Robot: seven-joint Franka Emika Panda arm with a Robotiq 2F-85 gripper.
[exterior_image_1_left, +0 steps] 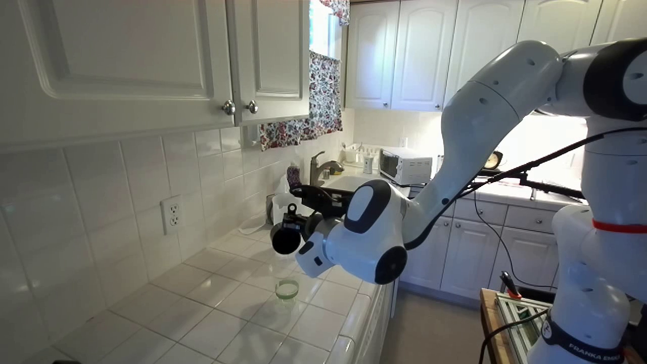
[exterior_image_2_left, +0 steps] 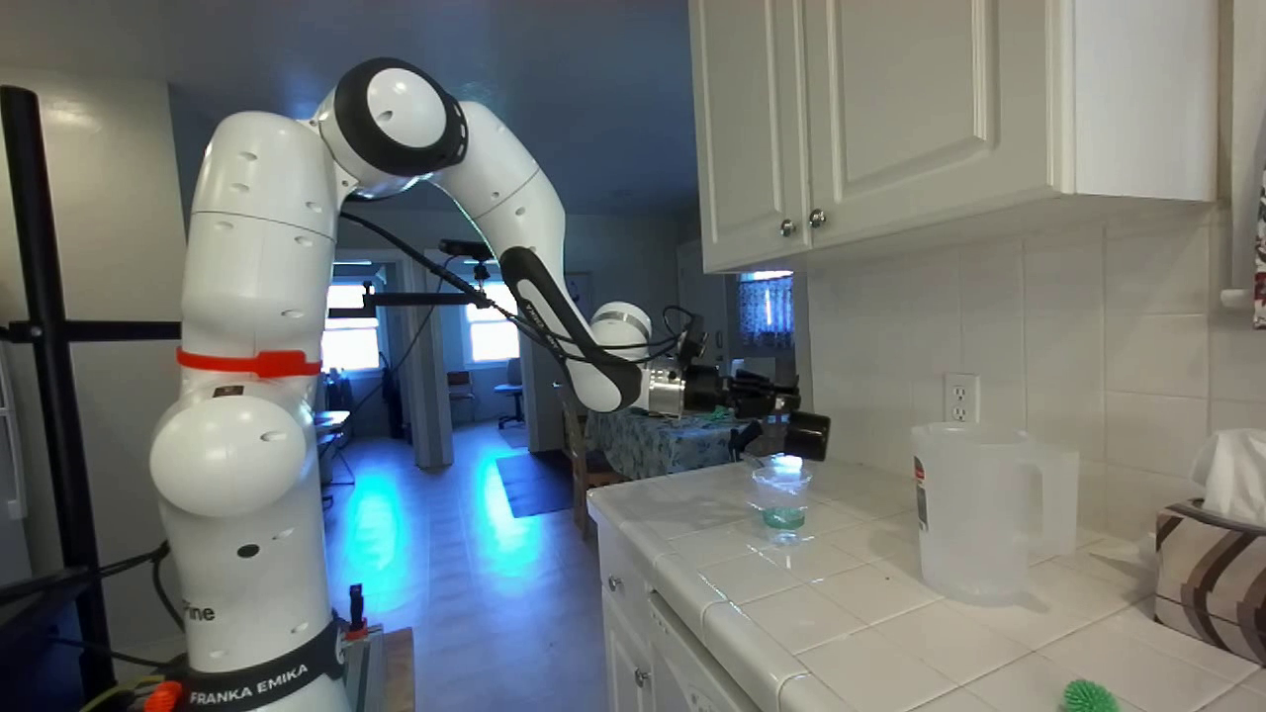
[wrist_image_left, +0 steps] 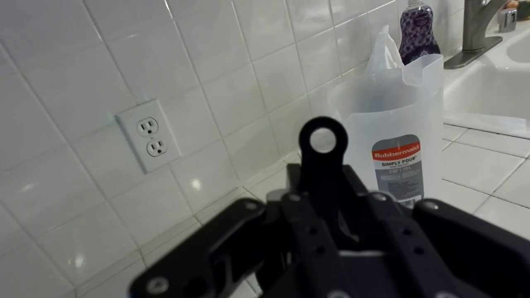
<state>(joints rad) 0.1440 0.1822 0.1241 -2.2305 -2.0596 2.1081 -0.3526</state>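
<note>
Holding a tilted black cup [exterior_image_2_left: 809, 436] by its ringed handle [wrist_image_left: 323, 165], clamped narrowly between the fingers [wrist_image_left: 355, 184] of the gripper [wrist_image_left: 323, 182], above a clear green-tinged cup [exterior_image_2_left: 781, 494] on the tiled counter [exterior_image_2_left: 870, 633]; in the wrist view, facing a wall outlet [wrist_image_left: 150, 135] to the left and a translucent pitcher [wrist_image_left: 393, 120] to the right

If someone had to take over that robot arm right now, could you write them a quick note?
Gripper: closed on the black cup, holding it up off the tiled counter.
Where things are: the clear cup, green near its bottom, stands on the counter, roughly under the black cup; I can't tell if the two touch. The translucent pitcher stands apart from it.
Done: the black cup is gripped and raised.
Left: it is not yet set down. Whether it holds or has poured anything can't be seen.
</note>
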